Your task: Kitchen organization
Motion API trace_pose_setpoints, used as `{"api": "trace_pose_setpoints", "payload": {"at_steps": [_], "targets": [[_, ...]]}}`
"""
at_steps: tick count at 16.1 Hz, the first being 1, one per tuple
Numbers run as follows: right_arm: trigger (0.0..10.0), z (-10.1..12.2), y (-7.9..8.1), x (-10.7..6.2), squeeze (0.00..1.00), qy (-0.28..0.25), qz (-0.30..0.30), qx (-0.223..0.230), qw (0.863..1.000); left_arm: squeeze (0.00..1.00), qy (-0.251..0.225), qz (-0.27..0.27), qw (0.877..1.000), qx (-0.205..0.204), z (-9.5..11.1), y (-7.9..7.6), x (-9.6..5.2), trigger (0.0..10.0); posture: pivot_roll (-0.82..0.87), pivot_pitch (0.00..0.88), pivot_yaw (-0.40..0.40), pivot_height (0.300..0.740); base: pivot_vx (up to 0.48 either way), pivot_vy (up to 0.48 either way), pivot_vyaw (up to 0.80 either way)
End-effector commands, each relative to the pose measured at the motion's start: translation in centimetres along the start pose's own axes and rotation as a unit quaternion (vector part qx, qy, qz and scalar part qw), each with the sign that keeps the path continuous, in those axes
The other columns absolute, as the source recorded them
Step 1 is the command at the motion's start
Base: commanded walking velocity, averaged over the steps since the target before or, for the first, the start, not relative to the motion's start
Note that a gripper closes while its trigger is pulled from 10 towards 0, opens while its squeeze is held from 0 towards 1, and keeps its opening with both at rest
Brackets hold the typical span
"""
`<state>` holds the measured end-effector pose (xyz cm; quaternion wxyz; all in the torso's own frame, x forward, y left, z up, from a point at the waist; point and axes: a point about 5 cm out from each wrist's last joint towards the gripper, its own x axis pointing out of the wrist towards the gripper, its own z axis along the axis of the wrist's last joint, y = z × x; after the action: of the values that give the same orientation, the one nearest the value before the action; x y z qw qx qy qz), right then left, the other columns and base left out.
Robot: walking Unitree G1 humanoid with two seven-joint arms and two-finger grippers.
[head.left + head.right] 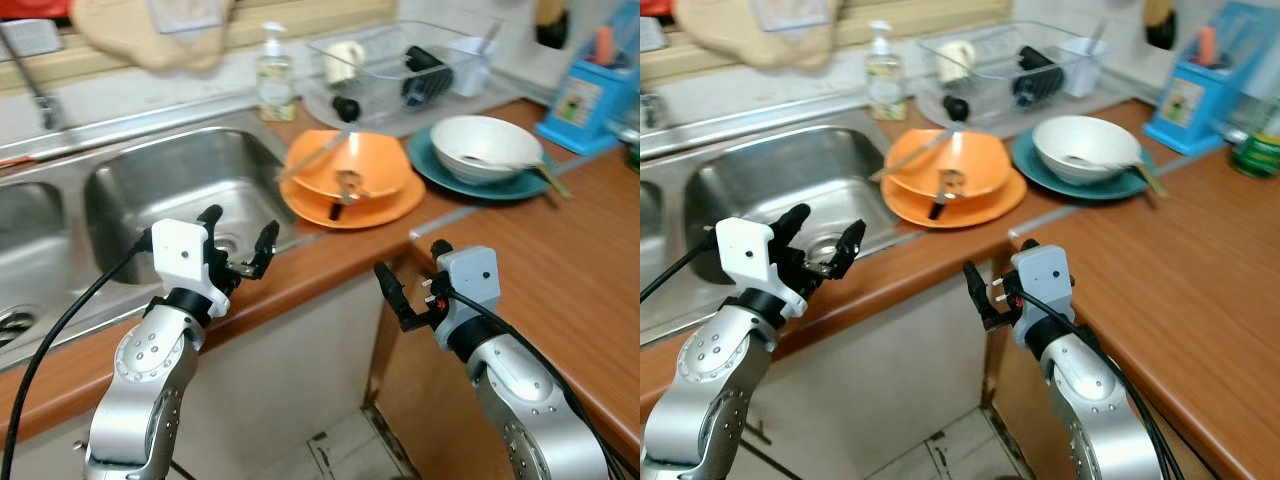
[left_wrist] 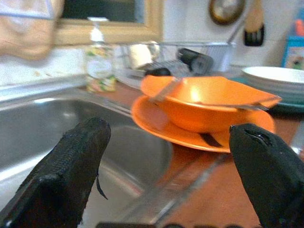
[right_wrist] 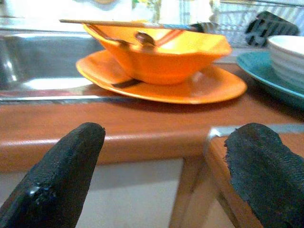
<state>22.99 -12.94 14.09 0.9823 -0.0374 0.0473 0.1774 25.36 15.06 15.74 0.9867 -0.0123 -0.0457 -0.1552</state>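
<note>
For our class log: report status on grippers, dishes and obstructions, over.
Left gripper open, right gripper open, both empty before counter edge. Orange bowl on orange plate, utensils inside. Nothing between.

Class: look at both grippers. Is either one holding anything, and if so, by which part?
Nothing is held. The left gripper and the right gripper are both open and empty, short of the orange bowl.

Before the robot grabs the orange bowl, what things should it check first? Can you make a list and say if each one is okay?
1. Left gripper open and holding nothing: ok.
2. Right gripper open and holding nothing: ok.
3. Orange bowl sits steady on the orange plate: ok.
4. Nothing loose on the bowl: not ok, a long utensil lies across its rim and a spoon sits inside.
5. Grippers close enough to the bowl: not ok, both hang short of the counter edge.
6. Bowl free of food or water: cannot tell.
</note>
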Motion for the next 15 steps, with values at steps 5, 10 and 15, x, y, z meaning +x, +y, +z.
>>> {"api": "trace_pose_setpoints", "payload": {"at_steps": [5, 10, 15], "targets": [[10.0, 1.2, -0.9, 0.2, 1.0, -0.034, -0.018, 0.004, 0.999, 0.0, 0.007, 0.021, 1.0, 0.02, -0.5, -0.1, 0.2, 10.0, -0.16, 0.0, 0.057, 0.74, 0.0, 0.0, 0.0], [10.0, 2.1, -0.9, 0.0, 1.0, -0.07, -0.043, 0.022, 0.996, 0.0, -0.009, 0.011, 1.0, 0.016, 0.0, -0.6, 0.4, 10.0, -0.16, 0.0, 0.049, 0.74, 0.0, 0.0, 0.0], [10.0, 2.9, -1.0, -1.0, 1.0, -0.109, -0.067, 0.033, 0.991, 0.0, -0.024, 0.019, 0.999, 0.013, 0.5, -0.5, 0.2, 10.0, -0.17, 0.0, 0.052, 0.74, 0.161, 0.0, 0.0]]}}
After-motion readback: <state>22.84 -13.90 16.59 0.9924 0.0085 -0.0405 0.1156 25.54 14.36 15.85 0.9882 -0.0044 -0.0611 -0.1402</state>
